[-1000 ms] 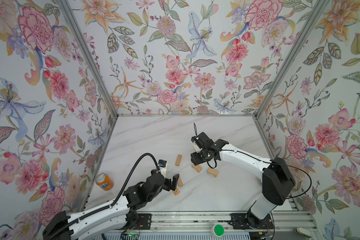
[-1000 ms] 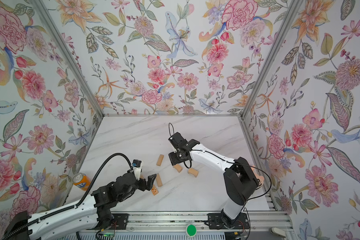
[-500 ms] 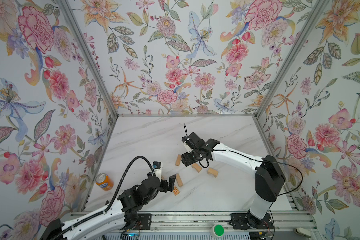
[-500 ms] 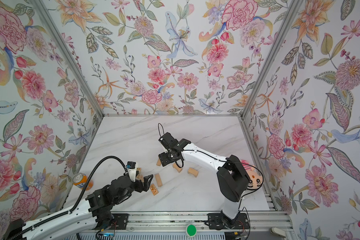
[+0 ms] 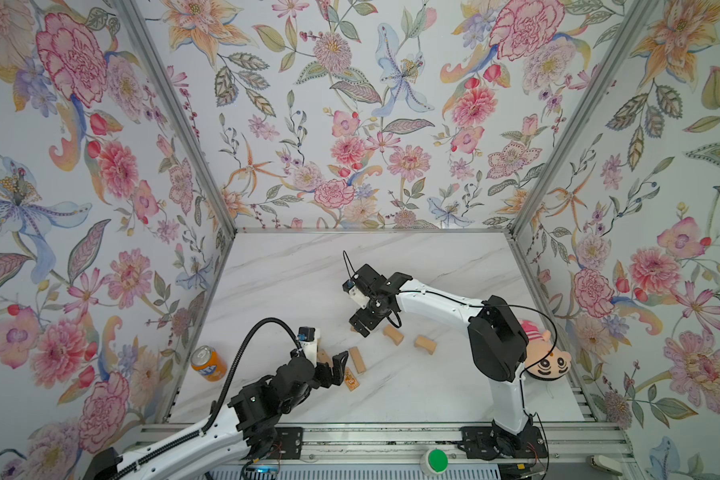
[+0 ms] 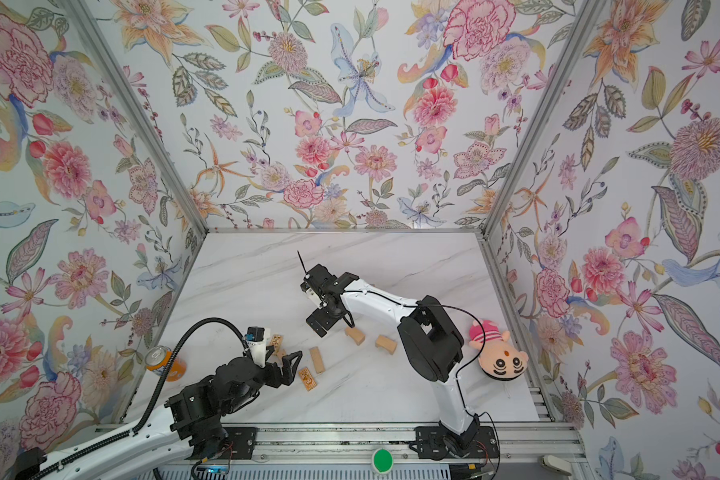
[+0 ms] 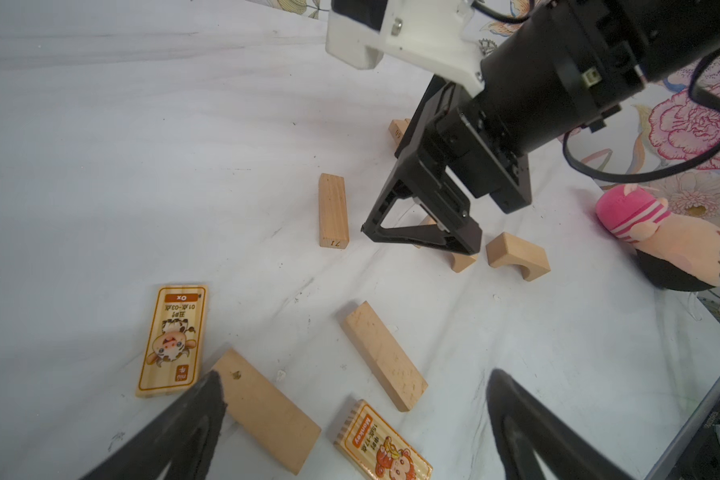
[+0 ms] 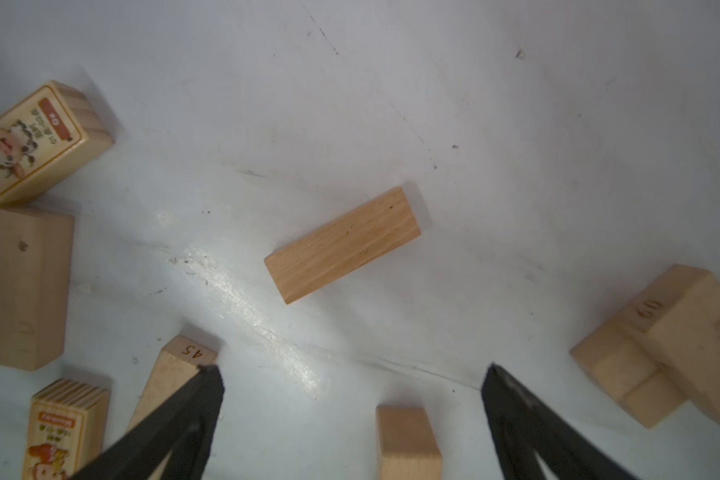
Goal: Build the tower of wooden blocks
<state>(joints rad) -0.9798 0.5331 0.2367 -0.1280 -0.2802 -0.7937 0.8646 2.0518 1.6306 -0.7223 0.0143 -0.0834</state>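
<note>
- I see my left gripper (image 7: 356,380) low over the marble table (image 5: 412,399); its jaws are spread wide and grip nothing
- The monkey-printed block (image 7: 381,446) lies flat inside that gap, close to the palm; the long plain block (image 7: 383,355) lies ahead of the gap
- The knotted plain block (image 7: 267,419) sits at one fingertip, and I cannot tell whether they touch; the ox-printed block (image 7: 173,340) lies outside that same finger
- My right gripper (image 8: 352,374) also has its jaws wide and empty; the lone plain block (image 8: 342,244) lies flat ahead of the gap, clear of both tips
- The notched block (image 8: 661,345), marked 60, sits outside one right finger; the short block (image 8: 408,440) lies within the gap
- The soda can (image 5: 208,363) and plush doll (image 5: 551,365) are well away from both sets of jaws
</note>
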